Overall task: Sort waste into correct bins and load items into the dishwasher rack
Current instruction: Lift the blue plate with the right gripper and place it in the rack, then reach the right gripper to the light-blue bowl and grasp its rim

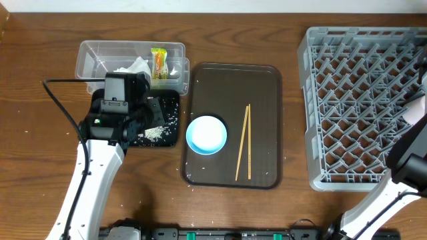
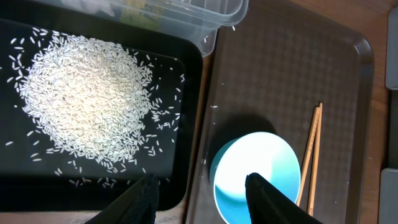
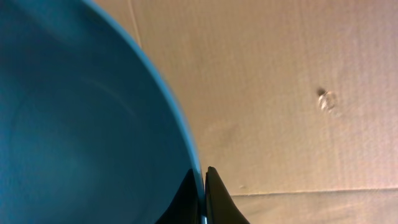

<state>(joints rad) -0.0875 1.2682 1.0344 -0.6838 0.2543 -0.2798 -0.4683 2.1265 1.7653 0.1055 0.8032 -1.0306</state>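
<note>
My left gripper is open and empty, hanging over the edge between the shallow black tray and the brown serving tray. Loose white rice lies heaped in the black tray. The light blue bowl stands on the serving tray, under my left gripper's right finger. The wooden chopsticks lie beside it. My right gripper is shut on the rim of the dark blue plate. The clear tub holds white tissue and the snack wrapper. A white cup is partly in view at the rack's right edge.
The large grey dishwasher rack stands at the right. My right arm is at the rack's right edge, partly out of the overhead view. Behind the plate, the right wrist view shows a beige cardboard-like surface.
</note>
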